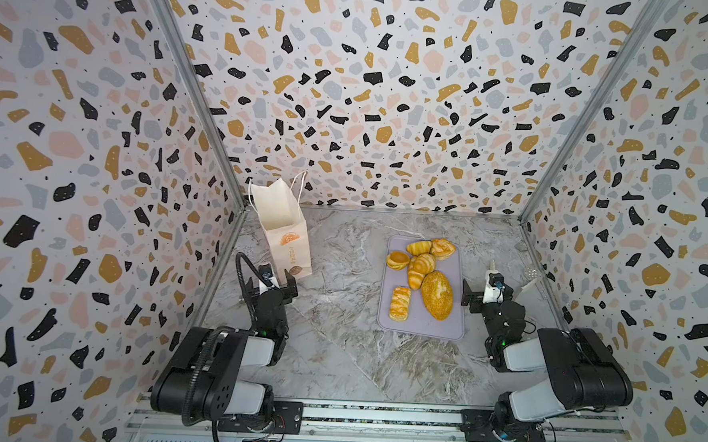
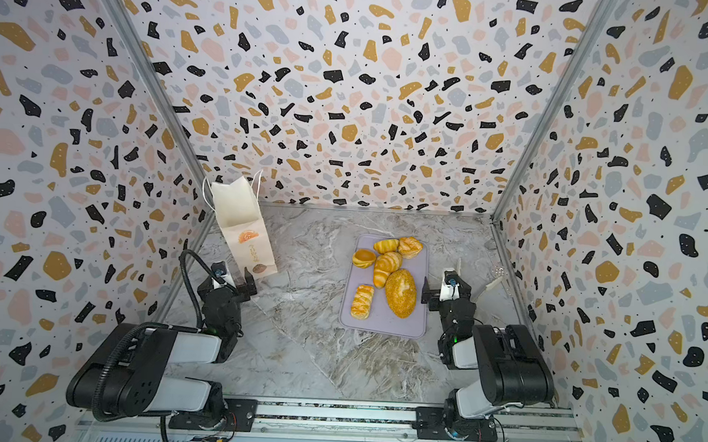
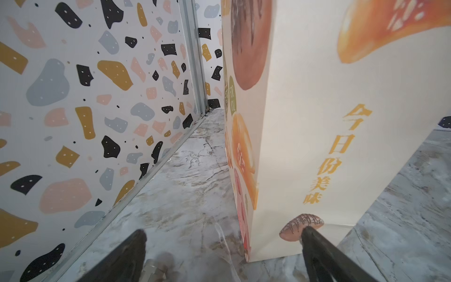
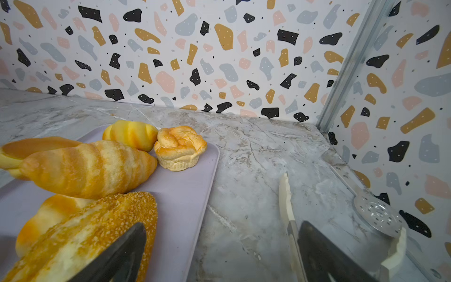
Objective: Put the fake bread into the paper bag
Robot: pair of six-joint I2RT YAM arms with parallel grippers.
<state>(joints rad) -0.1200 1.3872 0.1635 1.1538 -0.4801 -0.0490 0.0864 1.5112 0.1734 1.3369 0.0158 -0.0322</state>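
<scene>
The paper bag [image 1: 281,226] [image 2: 242,224] stands upright and open-topped at the back left, close to the left wall. The fake bread lies on a lilac tray [image 1: 421,329] [image 4: 185,195]: several pieces, among them a seeded oval loaf [image 1: 436,295] [image 4: 97,232], a plaited pastry [image 1: 399,302], a round bun [image 1: 398,259] and a striped roll [image 1: 420,269] [image 4: 92,168]. My left gripper [image 1: 278,282] [image 3: 223,232] is open and empty just in front of the bag's [image 3: 317,122] bottom corner. Open and empty too, my right gripper [image 1: 485,293] [image 4: 222,224] hovers at the tray's right edge beside the loaf.
A pair of white-tipped tongs [image 4: 284,195] and a perforated metal spoon [image 4: 377,214] lie on the marble top by the right wall. Patterned walls close in the left, back and right sides. A metal rail [image 1: 375,414] with both arm bases runs along the front.
</scene>
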